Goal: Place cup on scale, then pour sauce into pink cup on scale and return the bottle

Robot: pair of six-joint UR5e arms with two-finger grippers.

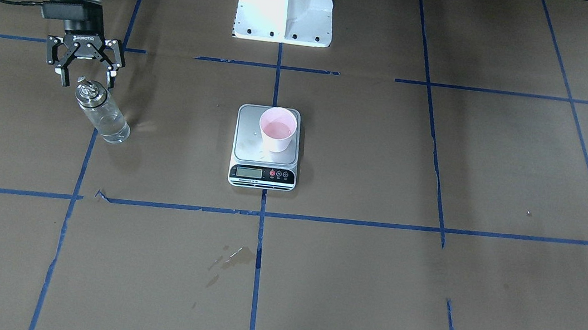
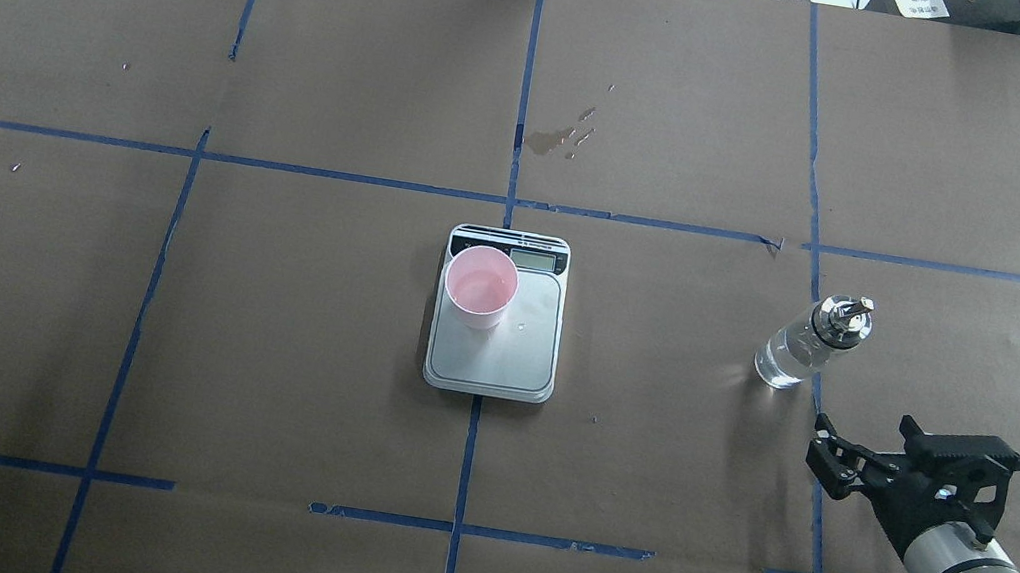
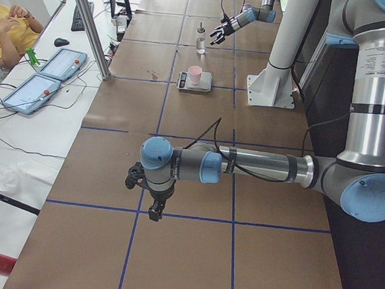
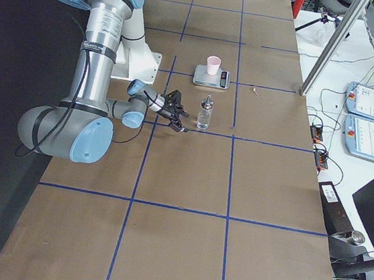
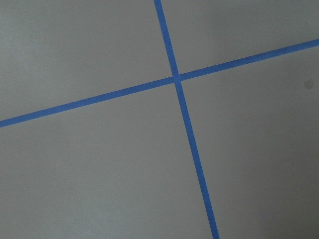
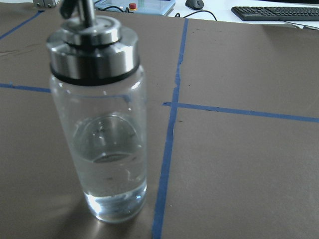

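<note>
The pink cup (image 1: pixel 277 129) stands upright on the far-left part of the scale's (image 1: pixel 263 168) steel plate, with a little liquid in it. The clear bottle (image 1: pixel 101 113) with its silver collar stands upright on the table, apart from the scale, on my right side. Clear sauce (image 6: pixel 112 184) fills its lower part. My right gripper (image 1: pixel 87 77) is open just behind the bottle's top, touching nothing. In the right wrist view the bottle (image 6: pixel 99 124) looms close, with no fingers showing. My left gripper (image 3: pixel 151 198) hangs low over bare table far from the scale; I cannot tell its state.
The robot's white pedestal (image 1: pixel 285 4) stands behind the scale. A wet stain (image 1: pixel 229 257) marks the brown paper in front of the scale. Blue tape lines grid the table. Tablets (image 3: pixel 48 75) and a seated person (image 3: pixel 9 22) are beyond the table's far edge.
</note>
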